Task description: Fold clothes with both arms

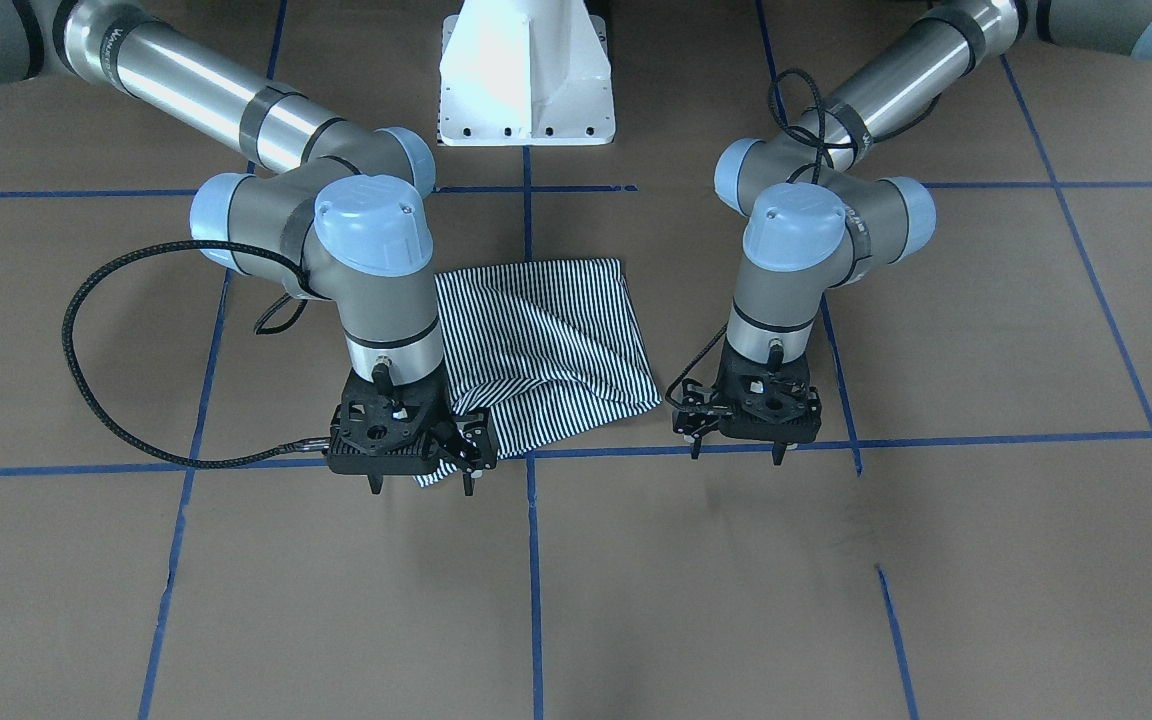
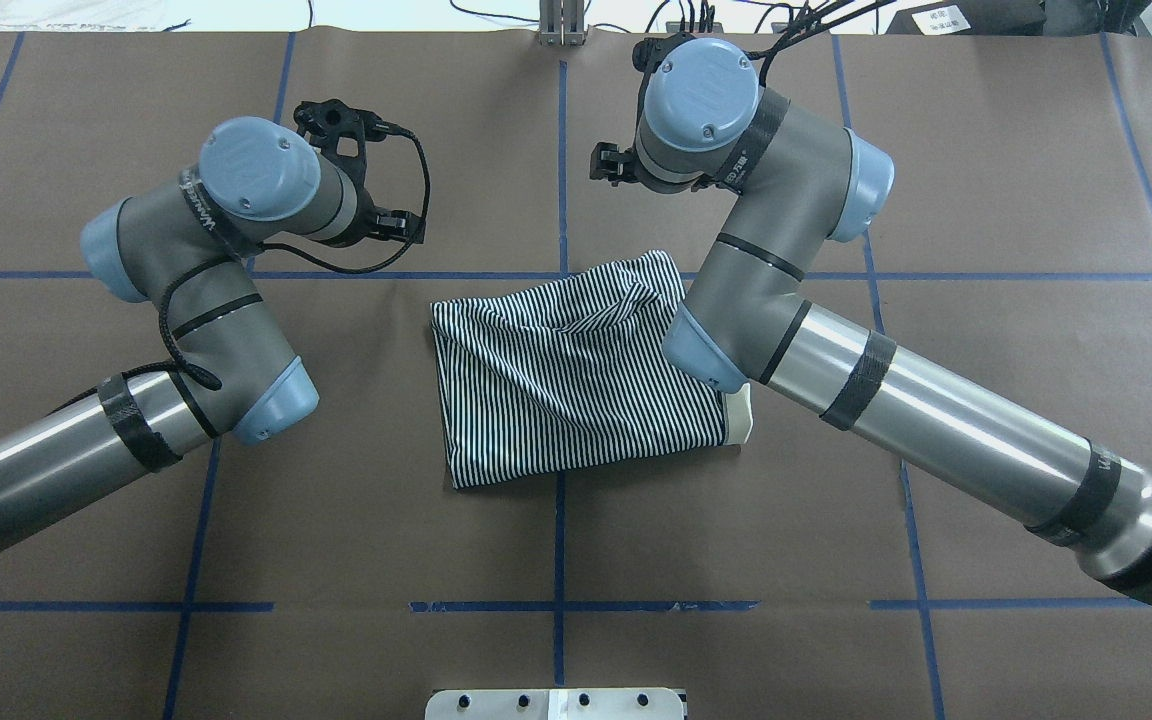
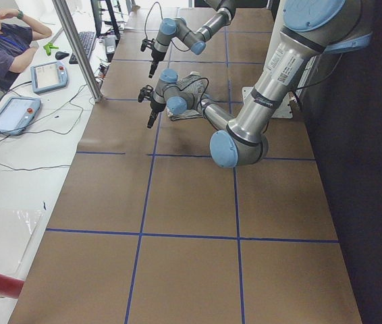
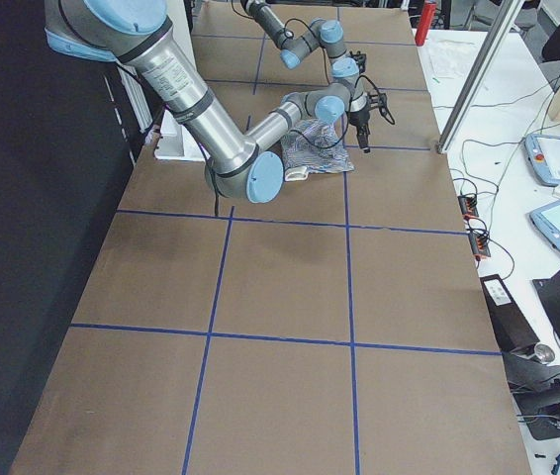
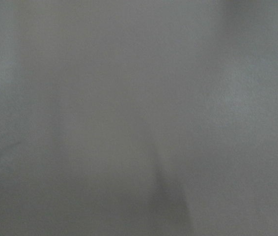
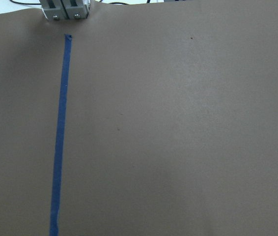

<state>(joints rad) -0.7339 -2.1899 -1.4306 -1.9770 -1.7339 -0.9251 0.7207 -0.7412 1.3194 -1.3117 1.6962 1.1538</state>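
Jaws on my right black two-finger gripper (image 1: 421, 489) stand wide apart and empty, hanging just off one corner of the navy-and-white striped polo shirt (image 1: 546, 340). My left black gripper (image 1: 738, 457), equally spread and empty, hangs just beside the opposite corner, over the bare brown paper-covered table (image 1: 936, 600). The shirt lies folded mid-table, and its edge nearest my grippers is rumpled. If I pinch only the top layer there, or one side grabs late, I judge the fold will drag open and skew.
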